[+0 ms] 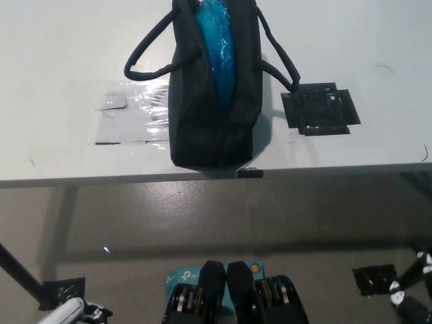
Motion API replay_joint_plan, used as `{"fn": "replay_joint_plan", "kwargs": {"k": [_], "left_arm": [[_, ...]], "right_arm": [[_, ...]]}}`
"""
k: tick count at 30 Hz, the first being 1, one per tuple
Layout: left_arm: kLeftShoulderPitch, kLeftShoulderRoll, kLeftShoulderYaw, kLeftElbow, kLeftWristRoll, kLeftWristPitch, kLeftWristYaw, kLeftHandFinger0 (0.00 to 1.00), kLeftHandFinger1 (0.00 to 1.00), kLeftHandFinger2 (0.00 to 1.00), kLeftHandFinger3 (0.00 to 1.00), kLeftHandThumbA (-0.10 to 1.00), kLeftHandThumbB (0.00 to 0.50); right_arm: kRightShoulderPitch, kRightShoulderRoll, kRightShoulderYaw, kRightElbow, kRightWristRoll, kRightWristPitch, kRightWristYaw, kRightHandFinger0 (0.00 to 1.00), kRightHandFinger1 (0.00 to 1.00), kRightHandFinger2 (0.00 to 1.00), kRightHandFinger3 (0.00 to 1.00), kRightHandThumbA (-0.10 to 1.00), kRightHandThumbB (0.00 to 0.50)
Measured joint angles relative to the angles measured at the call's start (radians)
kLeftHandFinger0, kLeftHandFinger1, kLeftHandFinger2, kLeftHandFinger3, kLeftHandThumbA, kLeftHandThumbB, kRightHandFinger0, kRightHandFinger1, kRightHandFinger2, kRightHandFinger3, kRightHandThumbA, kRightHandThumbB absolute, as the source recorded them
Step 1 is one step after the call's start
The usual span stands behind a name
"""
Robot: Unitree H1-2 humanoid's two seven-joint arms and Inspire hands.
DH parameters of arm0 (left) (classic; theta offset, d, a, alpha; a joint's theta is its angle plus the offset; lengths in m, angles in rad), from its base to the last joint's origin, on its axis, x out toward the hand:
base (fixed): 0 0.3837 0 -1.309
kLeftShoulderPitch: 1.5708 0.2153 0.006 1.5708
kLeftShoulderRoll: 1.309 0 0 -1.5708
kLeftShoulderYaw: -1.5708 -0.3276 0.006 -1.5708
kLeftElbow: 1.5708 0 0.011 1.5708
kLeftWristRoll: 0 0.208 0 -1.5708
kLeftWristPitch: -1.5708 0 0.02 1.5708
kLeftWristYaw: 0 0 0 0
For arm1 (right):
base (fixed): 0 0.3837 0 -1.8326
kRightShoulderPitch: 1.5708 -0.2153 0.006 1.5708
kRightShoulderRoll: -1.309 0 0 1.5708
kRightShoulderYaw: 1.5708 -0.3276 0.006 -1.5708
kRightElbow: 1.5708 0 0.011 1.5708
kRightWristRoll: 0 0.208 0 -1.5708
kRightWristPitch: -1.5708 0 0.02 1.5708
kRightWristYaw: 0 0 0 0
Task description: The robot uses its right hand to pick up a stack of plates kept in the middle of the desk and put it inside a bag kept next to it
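Plates [217, 47] sit edge-up inside bag [214, 88] w/ handles splayed, so job looks done; right hand [413, 297] low at frame corner, fingers unclear, left hand [71, 312] likewise.

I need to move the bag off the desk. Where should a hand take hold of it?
Probably by the black bag's strap loops: the left handle arches clear of the table, leaving room to hook it from above. The body looks soft, with blue plates inside.

"tp-link" logo on teal box [181, 275], partly hidden.
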Motion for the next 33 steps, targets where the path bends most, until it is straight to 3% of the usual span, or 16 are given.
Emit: {"fn": "replay_joint_plan", "kwargs": {"k": [2, 3, 5, 9, 10, 13, 19, 24, 26, 33], "left_arm": [[0.0, 0.0, 0.0, 0.0, 0.0, 0.0, 0.0, 0.73, 0.72, 0.77, 0.85, -0.1, 0.0], [0.0, 0.0, 0.0, 0.0, -0.001, 0.0, 0.0, 0.74, 0.72, 0.79, 0.87, -0.1, 0.0], [0.002, 0.0, 0.0, 0.0, -0.001, 0.0, 0.0, 0.76, 0.74, 0.81, 0.9, -0.1, 0.0], [0.015, -0.002, 0.003, -0.001, 0.0, 0.001, 0.0, 0.76, 0.74, 0.82, 0.9, -0.1, 0.0], [0.019, -0.004, 0.005, -0.001, 0.0, 0.001, 0.0, 0.75, 0.74, 0.82, 0.9, -0.1, 0.0], [0.031, -0.009, 0.009, -0.003, 0.0, 0.001, 0.0, 0.74, 0.73, 0.8, 0.88, -0.1, 0.0], [0.052, -0.009, 0.016, -0.022, -0.001, 0.001, 0.0, 0.73, 0.73, 0.79, 0.85, -0.1, 0.0], [0.06, -0.009, 0.018, -0.042, -0.002, 0.001, 0.001, 0.74, 0.74, 0.81, 0.88, -0.1, 0.0], [0.062, -0.009, 0.018, -0.042, -0.002, 0.001, 0.001, 0.73, 0.72, 0.8, 0.89, -0.1, 0.0], [0.062, -0.008, 0.02, -0.042, 0.0, 0.001, 0.001, 0.74, 0.72, 0.78, 0.9, -0.1, 0.0]], "right_arm": [[0.0, 0.0, -0.005, 0.06, 0.016, -0.035, -0.005, 0.68, 0.93, 1.0, 1.0, 0.4, 0.279], [0.0, 0.0, -0.009, 0.084, 0.024, -0.051, -0.008, 0.56, 0.81, 1.0, 1.0, 0.42, 0.309], [0.001, 0.001, -0.019, 0.124, 0.044, -0.082, -0.013, 0.45, 0.69, 1.0, 1.0, 0.33, 0.295], [0.002, 0.002, -0.041, 0.163, 0.084, -0.148, -0.024, 0.4, 0.63, 1.0, 1.0, 0.32, 0.296], [0.003, 0.002, -0.045, 0.167, 0.092, -0.167, -0.028, 0.34, 0.58, 1.0, 1.0, 0.29, 0.305], [0.007, 0.002, -0.051, 0.172, 0.112, -0.21, -0.038, 0.31, 0.58, 1.0, 1.0, 0.3, 0.304], [0.028, 0.003, -0.059, 0.161, 0.158, -0.306, -0.064, 0.32, 0.58, 1.0, 1.0, 0.33, 0.303], [0.039, 0.003, -0.061, 0.153, 0.178, -0.343, -0.078, 0.3, 0.6, 1.0, 1.0, 0.32, 0.304], [0.038, 0.002, -0.061, 0.153, 0.186, -0.351, -0.081, 0.3, 0.6, 1.0, 1.0, 0.37, 0.307], [0.037, 0.002, -0.061, 0.149, 0.192, -0.357, -0.089, 0.32, 0.63, 1.0, 1.0, 0.3, 0.294]]}}
